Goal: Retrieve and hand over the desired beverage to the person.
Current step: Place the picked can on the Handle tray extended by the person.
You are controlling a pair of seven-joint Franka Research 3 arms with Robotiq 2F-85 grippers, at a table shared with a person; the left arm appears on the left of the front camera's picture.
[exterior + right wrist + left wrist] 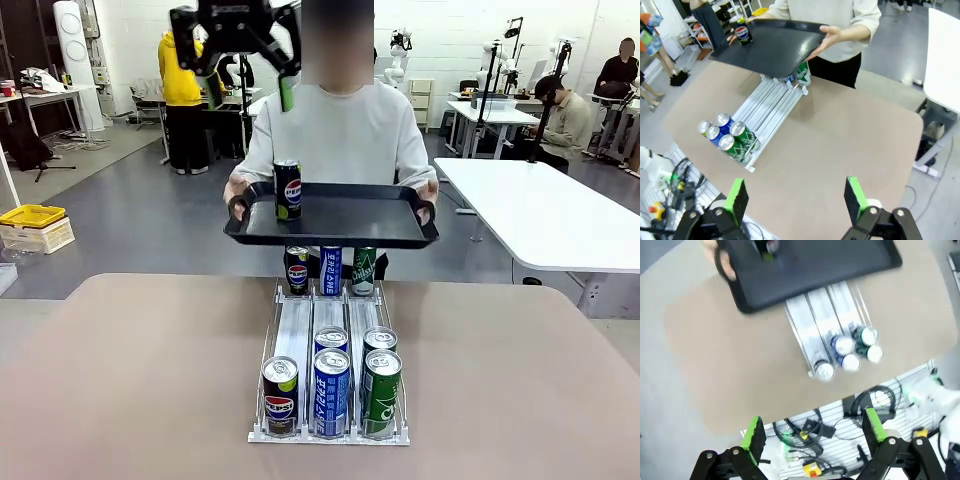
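Standing on tray point(360, 215): Pepsi can point(287, 190)

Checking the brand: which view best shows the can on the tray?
The front view: the Pepsi can stands upright on the black tray, logo facing the camera. The right wrist view shows it smaller; the left wrist view, just a blur.

Three black Pepsi cans point(280, 397) (one of them stands on the single black tray point(350, 215)), three blue cans point(331, 392), three green cans point(380, 392), nine altogether; one three-lane rack point(293, 335).
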